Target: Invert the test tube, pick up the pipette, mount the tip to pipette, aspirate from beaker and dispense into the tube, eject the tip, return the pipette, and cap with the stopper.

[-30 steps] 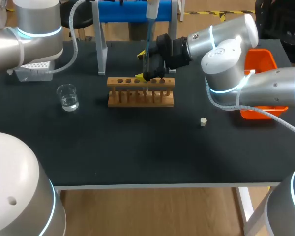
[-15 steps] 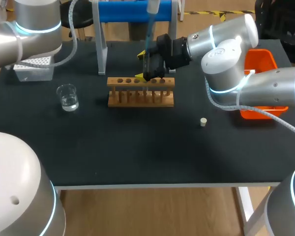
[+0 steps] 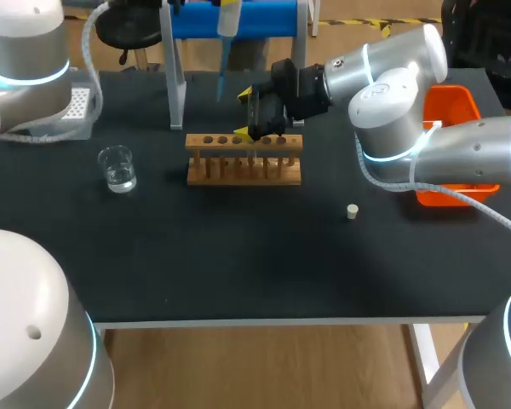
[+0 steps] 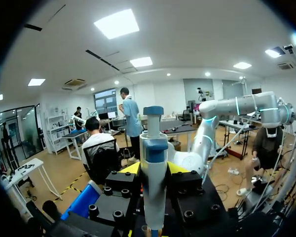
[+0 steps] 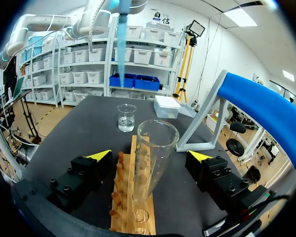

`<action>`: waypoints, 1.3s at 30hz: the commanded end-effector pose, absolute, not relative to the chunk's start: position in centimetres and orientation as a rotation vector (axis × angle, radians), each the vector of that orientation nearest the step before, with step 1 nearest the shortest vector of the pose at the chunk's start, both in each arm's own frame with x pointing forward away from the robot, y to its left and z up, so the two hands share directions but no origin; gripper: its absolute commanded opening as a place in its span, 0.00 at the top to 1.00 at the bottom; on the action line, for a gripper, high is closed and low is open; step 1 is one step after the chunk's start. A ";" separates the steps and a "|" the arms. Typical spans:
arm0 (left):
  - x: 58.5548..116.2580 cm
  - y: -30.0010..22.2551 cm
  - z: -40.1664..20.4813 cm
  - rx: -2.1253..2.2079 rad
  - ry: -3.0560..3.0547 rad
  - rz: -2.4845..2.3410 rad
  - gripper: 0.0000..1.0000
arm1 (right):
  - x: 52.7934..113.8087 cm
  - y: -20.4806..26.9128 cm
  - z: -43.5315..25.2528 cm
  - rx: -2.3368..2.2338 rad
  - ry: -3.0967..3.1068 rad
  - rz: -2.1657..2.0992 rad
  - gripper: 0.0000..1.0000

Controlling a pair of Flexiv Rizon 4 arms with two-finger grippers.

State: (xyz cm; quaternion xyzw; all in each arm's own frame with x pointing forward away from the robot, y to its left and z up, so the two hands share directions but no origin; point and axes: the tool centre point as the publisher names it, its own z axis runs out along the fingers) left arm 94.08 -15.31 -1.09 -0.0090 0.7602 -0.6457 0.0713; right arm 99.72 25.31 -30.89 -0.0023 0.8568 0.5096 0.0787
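Left gripper [image 4: 154, 169] grips the pipette [image 4: 153, 148] by its body. In the head view we see it hanging tip-down beside the blue stand [image 3: 272, 19]. Right gripper [image 5: 150, 155] is spread wide, one finger on either side of the tube [image 5: 157, 140] without touching it. The tube stands upright, mouth up, in the wooden rack [image 5: 132, 212]. The beaker [image 3: 117, 168] and stopper [image 3: 352, 211] stand apart on the table [image 3: 238, 264].

Bright, even light from ceiling panels [image 4: 116, 23]; the black table [image 3: 238, 256] shows hardly any shadow, and small highlights glint on the beaker [image 3: 117, 168] and tube [image 5: 155, 148]
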 end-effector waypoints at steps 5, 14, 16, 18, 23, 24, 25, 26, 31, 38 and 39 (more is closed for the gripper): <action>90.8 -11.5 -2.8 -0.097 2.258 -1.915 1.00 | 99.7 25.3 -30.8 -0.007 2.568 1.523 0.00; 88.9 -10.2 -6.2 -0.109 2.242 -1.954 1.00 | 99.7 25.3 -30.8 -0.007 2.568 1.523 0.00; 88.7 -10.3 -7.1 -0.119 2.231 -1.974 1.00 | 99.7 25.3 -30.8 -0.007 2.568 1.523 0.00; 88.5 -10.6 -7.8 -0.114 2.222 -1.995 1.00 | 99.7 25.3 -30.8 -0.007 2.568 1.523 0.00; 87.7 -11.8 -8.9 -0.099 2.227 -2.021 1.00 | 99.7 25.3 -30.8 -0.007 2.568 1.523 0.00; 87.5 -12.1 -9.0 -0.085 2.225 -2.022 1.00 | 99.7 25.3 -30.8 -0.007 2.568 1.523 0.00; 87.3 -12.5 -9.2 -0.080 2.224 -2.023 1.00 | 99.7 25.3 -30.8 -0.007 2.568 1.523 0.00; 87.1 -13.0 -9.4 -0.076 2.227 -2.025 1.00 | 99.7 25.3 -30.8 -0.007 2.568 1.523 0.00; 86.6 -14.8 -10.8 -0.053 2.250 -2.046 1.00 | 99.7 25.3 -30.8 -0.007 2.568 1.523 0.00; 86.0 -16.9 -11.9 -0.024 2.222 -2.083 1.00 | 99.7 25.3 -30.8 -0.007 2.568 1.523 0.00; 85.9 -17.1 -11.9 -0.017 2.216 -2.088 1.00 | 99.7 25.3 -30.8 -0.007 2.568 1.523 0.00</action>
